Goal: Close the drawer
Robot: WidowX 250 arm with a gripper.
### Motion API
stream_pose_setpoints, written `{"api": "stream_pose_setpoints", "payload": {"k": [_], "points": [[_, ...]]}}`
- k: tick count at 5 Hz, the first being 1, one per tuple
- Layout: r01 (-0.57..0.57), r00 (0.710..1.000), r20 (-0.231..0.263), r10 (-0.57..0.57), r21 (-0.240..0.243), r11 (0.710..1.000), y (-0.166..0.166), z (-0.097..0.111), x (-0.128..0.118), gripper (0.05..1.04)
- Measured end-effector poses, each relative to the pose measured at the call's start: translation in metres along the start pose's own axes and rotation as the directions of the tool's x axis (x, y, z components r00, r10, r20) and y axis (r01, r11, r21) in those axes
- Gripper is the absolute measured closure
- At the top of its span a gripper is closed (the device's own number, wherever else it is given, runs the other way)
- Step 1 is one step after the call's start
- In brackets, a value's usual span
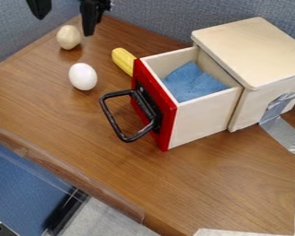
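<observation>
So the wooden drawer [205,116] is sitting pulled out of its pale wood box [251,50], red front and looped black handle [111,120] poking out over the woodgrain tabletop [217,184], with a stretch of it between handle and rounded front edge. Crumpled blue cloth [191,82] inside. Smooth white egg [83,76] is off beyond the handle, and the black gripper [64,24] hangs top left, jaws apart.
</observation>
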State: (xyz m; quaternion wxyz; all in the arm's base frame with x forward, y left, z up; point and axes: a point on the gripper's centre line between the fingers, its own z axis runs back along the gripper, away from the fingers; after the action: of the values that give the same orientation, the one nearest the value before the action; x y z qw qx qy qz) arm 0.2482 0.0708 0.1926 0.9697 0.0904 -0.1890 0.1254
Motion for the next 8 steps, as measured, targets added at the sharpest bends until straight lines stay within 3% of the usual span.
{"api": "stream_pose_setpoints", "payload": {"k": [1,2,3,4,5,7,8], "points": [[0.009,1.0,-0.018,-0.009,-0.011,1.0,-0.003,-0.006,-0.004,0.082],[0.116,0.993,0.015,-0.115,-0.045,0.992,0.015,-0.03,-0.022,0.083],[0.24,0.97,0.057,-0.235,-0.102,0.965,0.017,-0.043,-0.033,0.084],[0.362,0.932,0.087,-0.353,-0.164,0.918,0.021,-0.055,-0.04,0.084],[0.442,0.897,0.077,-0.435,-0.195,0.876,0.024,-0.067,-0.047,0.084],[0.499,0.865,0.032,-0.501,-0.156,0.852,0.033,-0.088,-0.076,0.084],[0.489,0.871,0.023,-0.491,-0.157,0.858,0.031,-0.091,-0.081,0.084]]}}
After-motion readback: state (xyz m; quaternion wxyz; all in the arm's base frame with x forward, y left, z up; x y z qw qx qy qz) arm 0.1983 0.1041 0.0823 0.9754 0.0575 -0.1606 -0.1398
